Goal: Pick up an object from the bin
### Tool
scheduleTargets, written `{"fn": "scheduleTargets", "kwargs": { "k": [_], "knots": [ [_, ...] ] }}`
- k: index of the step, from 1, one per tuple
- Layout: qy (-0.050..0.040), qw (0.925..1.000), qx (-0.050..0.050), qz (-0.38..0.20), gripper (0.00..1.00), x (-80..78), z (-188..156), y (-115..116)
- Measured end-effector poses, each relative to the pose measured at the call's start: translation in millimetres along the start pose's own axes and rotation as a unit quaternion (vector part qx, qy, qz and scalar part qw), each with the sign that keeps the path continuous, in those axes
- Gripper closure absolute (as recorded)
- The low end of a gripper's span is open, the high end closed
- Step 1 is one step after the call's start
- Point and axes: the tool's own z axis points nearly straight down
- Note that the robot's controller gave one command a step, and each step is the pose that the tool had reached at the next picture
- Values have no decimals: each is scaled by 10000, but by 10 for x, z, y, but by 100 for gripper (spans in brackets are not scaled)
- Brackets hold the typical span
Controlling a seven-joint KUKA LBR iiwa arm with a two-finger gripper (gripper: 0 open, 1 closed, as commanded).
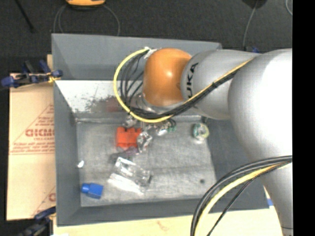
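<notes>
**A:** How far along is the robot with the pick?

**B:** Early, by the look of it. The arm comes in from the right, and its wrist, under the orange cover, hangs low over the middle of the bin, toward the back wall. The jaws sit at the right edge of a red-orange blocky piece. Whether they touch it or are just beside it cannot be told.

**A:** Do the jaws have it?

**B:** It cannot be told whether they are wide or narrow, because the wrist and its cables crowd that spot. The red-orange piece seems to lie flat on the bin floor, so probably nothing has been lifted.

**A:** What else lies close by?

**B:** A crumpled clear plastic wrapper lies near, just in front of the red-orange piece. A blue cap rests in the front left corner, well apart. A small greenish round thing lies to the right, close under the arm.

**A:** So what is left?

**B:** Likely everything that counts: getting a firm hold, raising the piece off the floor, and carrying it clear of the rim. No part of that is visibly done.
</notes>
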Motion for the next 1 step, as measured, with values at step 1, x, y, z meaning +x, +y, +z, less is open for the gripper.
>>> {"fn": "scheduleTargets", "kwargs": {
  "k": [1],
  "knots": [
    [28,9983,-2,-575,100,99,-1549,-121]
  ]
}}
